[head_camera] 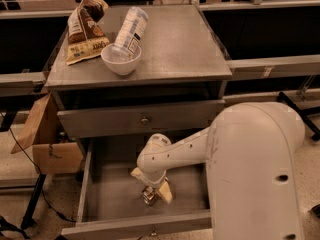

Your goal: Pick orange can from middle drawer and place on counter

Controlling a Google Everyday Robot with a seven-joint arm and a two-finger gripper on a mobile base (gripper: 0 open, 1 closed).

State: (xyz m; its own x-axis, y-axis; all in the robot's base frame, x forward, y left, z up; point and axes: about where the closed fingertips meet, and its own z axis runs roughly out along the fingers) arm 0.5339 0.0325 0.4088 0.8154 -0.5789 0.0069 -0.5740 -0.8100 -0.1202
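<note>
The orange can lies on the floor of the open middle drawer, near its front centre; only a small shiny part shows. My gripper reaches down into the drawer right over the can. Its cream fingers stand apart, one on each side of the can, so it is open. The white arm hides most of the can. The counter is the grey metal top of the cabinet, above the drawer.
On the counter's left side stand a white bowl, a clear plastic bottle leaning on it, and a brown snack bag. The top drawer is closed. A cardboard box sits left of the cabinet.
</note>
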